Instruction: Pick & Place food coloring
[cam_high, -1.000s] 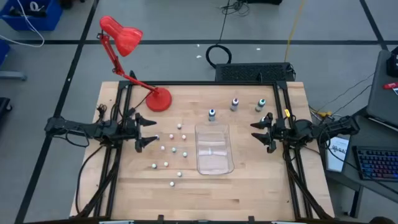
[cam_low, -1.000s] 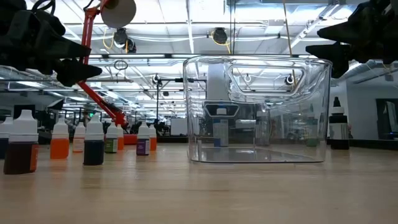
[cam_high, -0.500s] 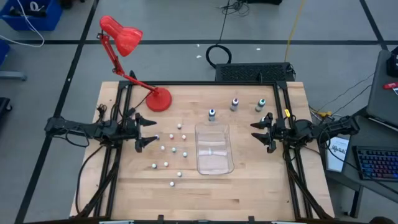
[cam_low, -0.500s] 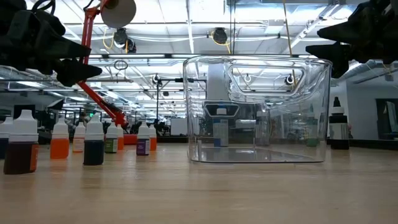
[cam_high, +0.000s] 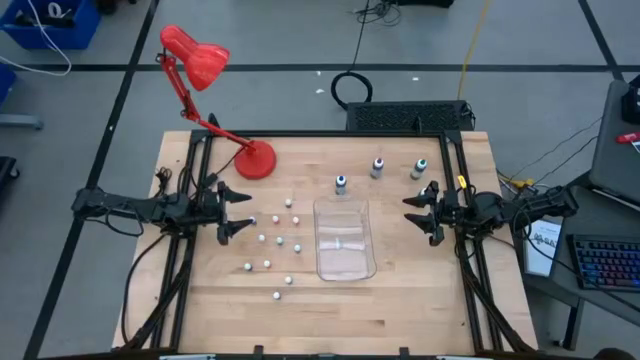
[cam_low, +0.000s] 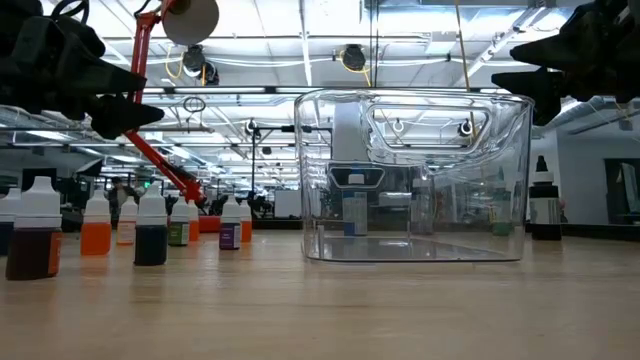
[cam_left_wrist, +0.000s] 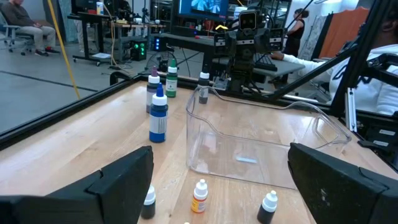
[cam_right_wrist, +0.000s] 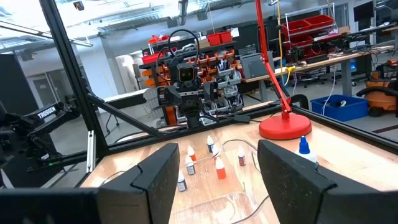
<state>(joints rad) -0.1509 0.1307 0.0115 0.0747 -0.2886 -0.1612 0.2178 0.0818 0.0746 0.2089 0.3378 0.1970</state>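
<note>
Nearest the low camera: bare counter (cam_low: 320, 310), then a row of small food coloring bottles (cam_low: 150, 230) standing upright with dark, orange and purple fills, to one side of the clear tray (cam_low: 415, 175). Tray is empty. No bottle is held.

High view: small bottles (cam_high: 272, 240) are scattered on the left-arm side of the tray (cam_high: 345, 238), close to each other, several just beside the tray wall. Taller bottles (cam_high: 378, 167) stand beyond the tray toward the far edge, a fourth one (cam_high: 432, 189) near the right arm. Red lamp (cam_high: 210, 90) has its base at the far left of the counter.

Left gripper (cam_high: 232, 212) hovers above the counter beside the small cluster, jaws spread wide, holding nothing. Right gripper (cam_high: 420, 215) hovers on the other side of the tray, jaws half open and empty.

Risks, as judged:
- Small bottles sit tightly; wide jaws descending on one likely clip a neighbour and topple it, after which it may roll.
- Bottles are narrow and light; an off-centre pinch could squirt one out sideways.
- Tray wall is clear and thin; a low carry could strike the rim and shove the tray.
- Blue-capped bottle (cam_left_wrist: 158, 119) stands near the tray corner; a sweep there may knock it over.
</note>
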